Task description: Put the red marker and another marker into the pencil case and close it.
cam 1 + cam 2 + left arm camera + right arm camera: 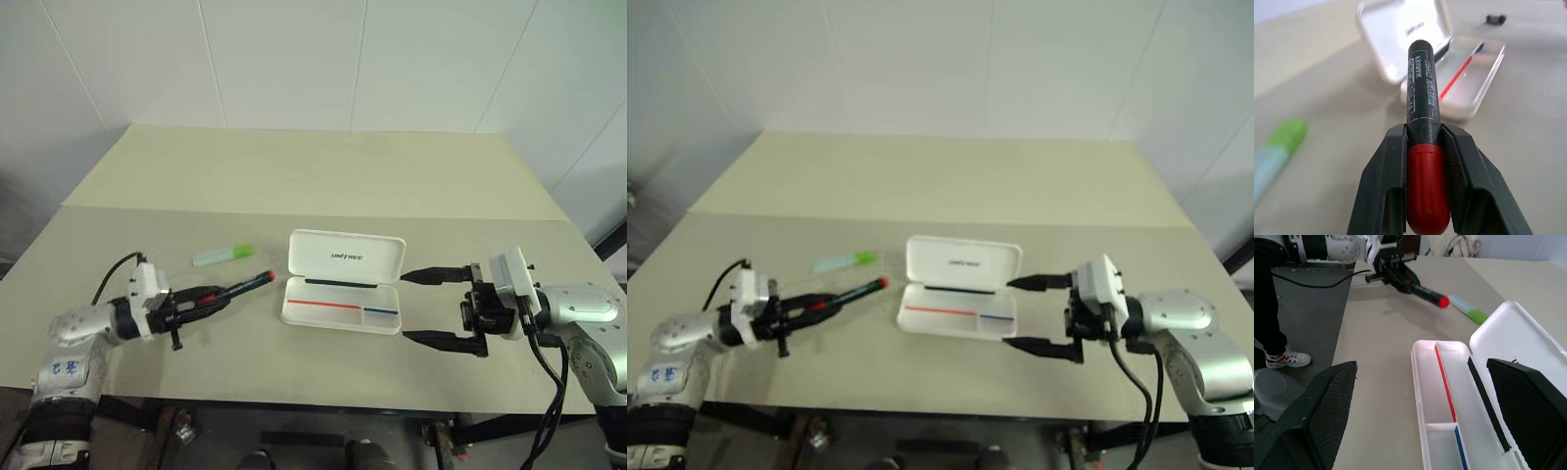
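The left gripper [211,297] is clamped on the red marker [238,288], gripping it at the capped rear end so that most of the black barrel and the red tip stick out ahead of the fingers [1386,186]. The marker is off the table [323,176] and points toward the pencil case [343,308], which lies open just beyond its tip, the lid standing up at the back and the tray with its red and blue stripe facing up. The tray looks empty.

The step in hand is carrying the marker to the tray. To do it well, the marker should be turned until it lies along the long side of the tray, since it will not fit crosswise. The tip should clear the near rim before going down, and the release should come low, so the marker does not bounce out or roll. Because the grip sits far back, the front end may sag or swing; a slow move helps.

The right gripper [443,306] hangs with its jaws spread wide just beside the other end of the case, not touching it. It could steady the case if the tray slides.

Farther back, the green highlighter [223,255] lies flat on the table, near the case's lid, waiting its turn.
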